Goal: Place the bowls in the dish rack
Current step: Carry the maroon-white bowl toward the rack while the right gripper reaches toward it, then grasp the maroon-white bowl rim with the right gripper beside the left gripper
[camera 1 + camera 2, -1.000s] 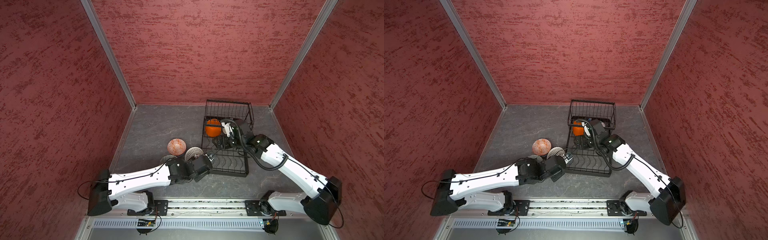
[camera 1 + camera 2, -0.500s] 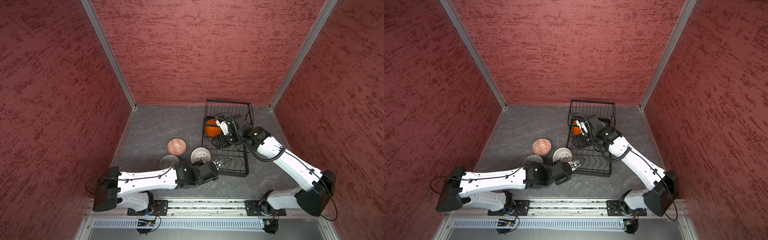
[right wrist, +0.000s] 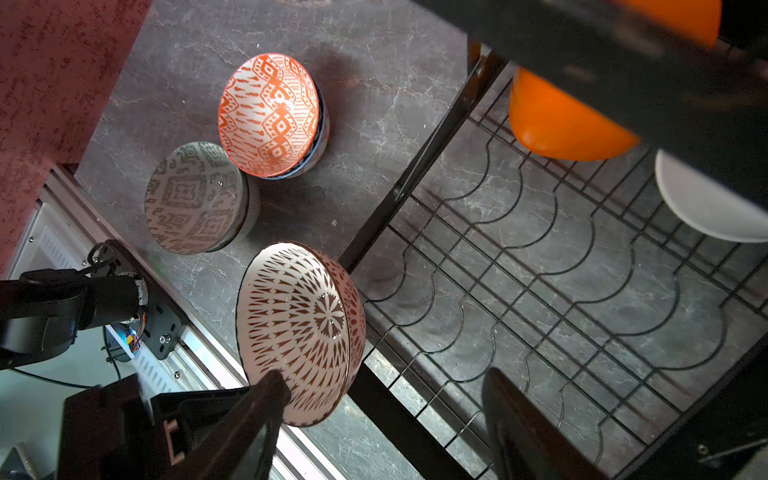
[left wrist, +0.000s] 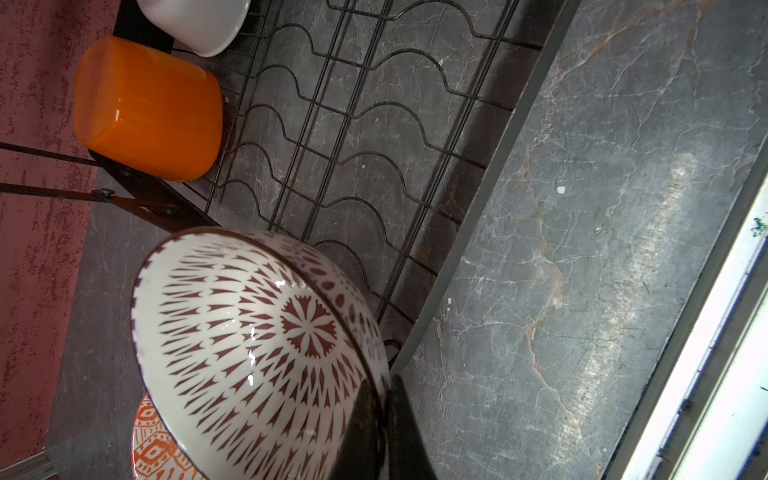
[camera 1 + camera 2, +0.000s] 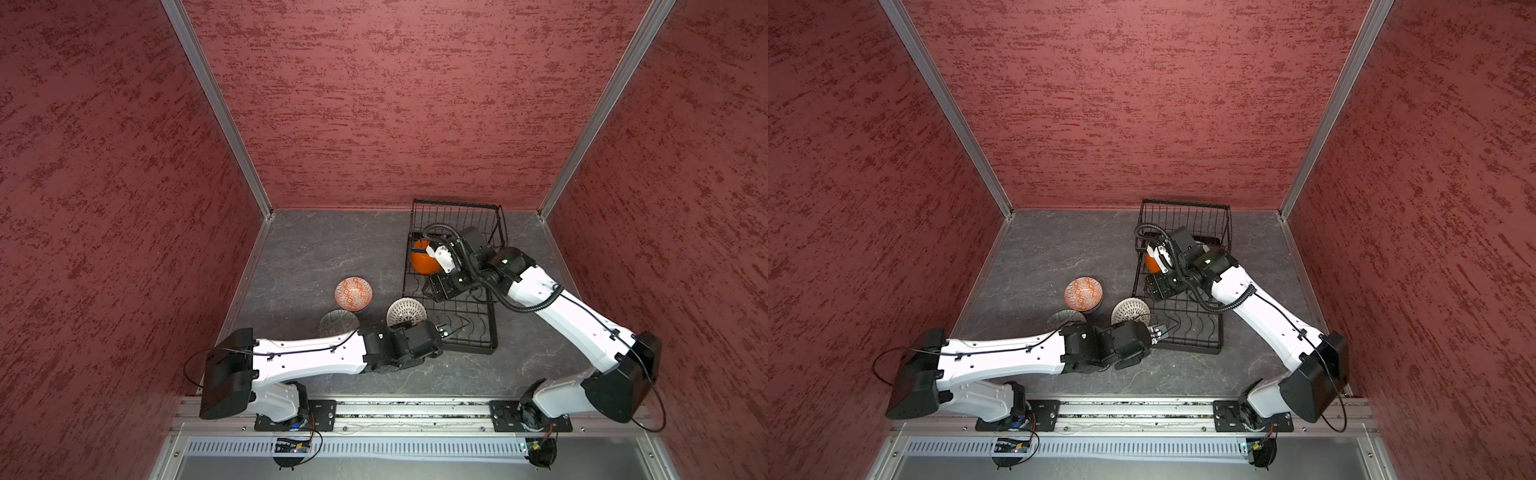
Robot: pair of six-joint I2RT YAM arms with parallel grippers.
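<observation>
Left gripper (image 4: 384,386) pinches the brown-patterned bowl (image 4: 249,345) by its rim; right gripper (image 3: 384,376) hangs spread, empty — we would seat the bowl on edge between the dividers of the dish rack (image 4: 478,208).

3 red textured walls (image 5: 374,104), meeting at 2 aluminium corner posts (image 5: 218,108) toward 11 and 1 o'clock, enclose a dark grey marbled floor (image 5: 324,249). A bare metal rail (image 5: 415,409) spans its 6 o'clock edge.
</observation>
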